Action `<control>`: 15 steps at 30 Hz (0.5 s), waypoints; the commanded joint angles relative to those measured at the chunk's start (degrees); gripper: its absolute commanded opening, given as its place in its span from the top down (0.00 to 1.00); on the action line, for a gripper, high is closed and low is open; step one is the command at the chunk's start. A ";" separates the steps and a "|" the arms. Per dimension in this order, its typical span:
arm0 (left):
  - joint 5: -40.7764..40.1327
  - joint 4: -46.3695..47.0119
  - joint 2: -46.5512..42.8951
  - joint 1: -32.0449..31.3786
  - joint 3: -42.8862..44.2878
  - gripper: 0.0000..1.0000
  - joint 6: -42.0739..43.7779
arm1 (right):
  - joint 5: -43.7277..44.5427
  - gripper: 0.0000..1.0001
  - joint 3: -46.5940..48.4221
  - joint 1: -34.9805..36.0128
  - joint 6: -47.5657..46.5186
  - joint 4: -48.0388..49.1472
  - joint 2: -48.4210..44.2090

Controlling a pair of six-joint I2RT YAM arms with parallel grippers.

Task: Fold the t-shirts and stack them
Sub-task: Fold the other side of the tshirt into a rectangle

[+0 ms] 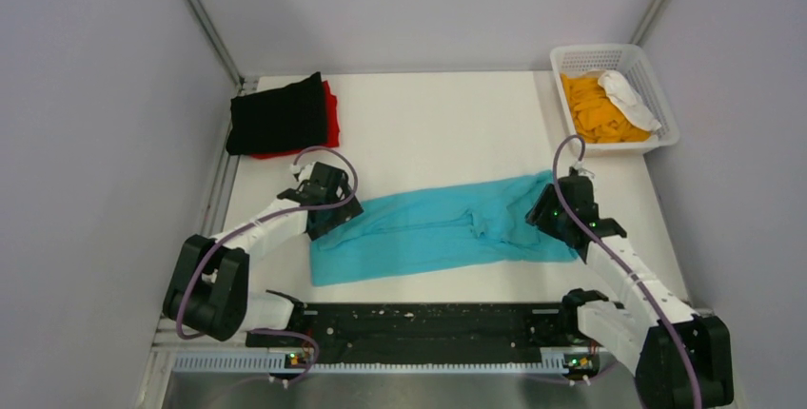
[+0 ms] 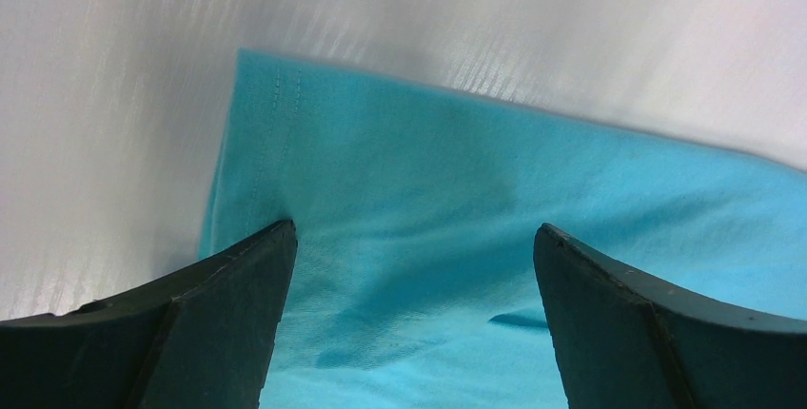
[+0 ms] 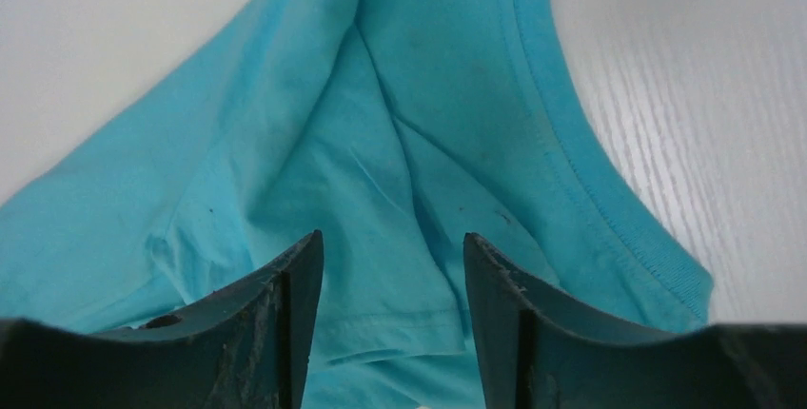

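**A:** While both arms crowd the ends of the turquoise shirt (image 1: 433,228), which lies in a long band across the middle of the table (image 1: 428,114), neither one has it. The left gripper (image 2: 414,230) is spread wide over the hemmed end. The right gripper (image 3: 392,236) is parted too, with bare cloth showing between its fingers at the collar end.

**B:** So where's the danger?

**A:** Layers, I'd say. If a gripper pinches only the top one, the fold could drag crooked, and those creases by the collar would bunch. Uneven lifts from the two ends would skew the band.

**B:** And what can't we see?

**A:** From above, the wrists hide the fingertips, so I can't tell if they touch the cloth. The layer count is hidden too. The black shirt (image 1: 279,116) covers most of the red one (image 1: 331,114), and something white lies over the orange shirt (image 1: 590,109) in the basket (image 1: 666,114).
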 commanded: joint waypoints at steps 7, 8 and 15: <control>1.78 1.23 0.62 0.11 -0.36 0.01 -0.23 | -5.83 0.58 -0.62 -0.39 1.23 -3.90 3.76; 1.72 1.24 0.58 0.17 -0.36 0.01 -0.22 | -5.80 0.58 -0.74 -0.38 1.21 -4.37 3.74; 2.03 1.84 0.63 0.12 -0.44 0.01 -0.38 | -3.07 0.62 -2.33 -0.37 1.25 -6.95 2.34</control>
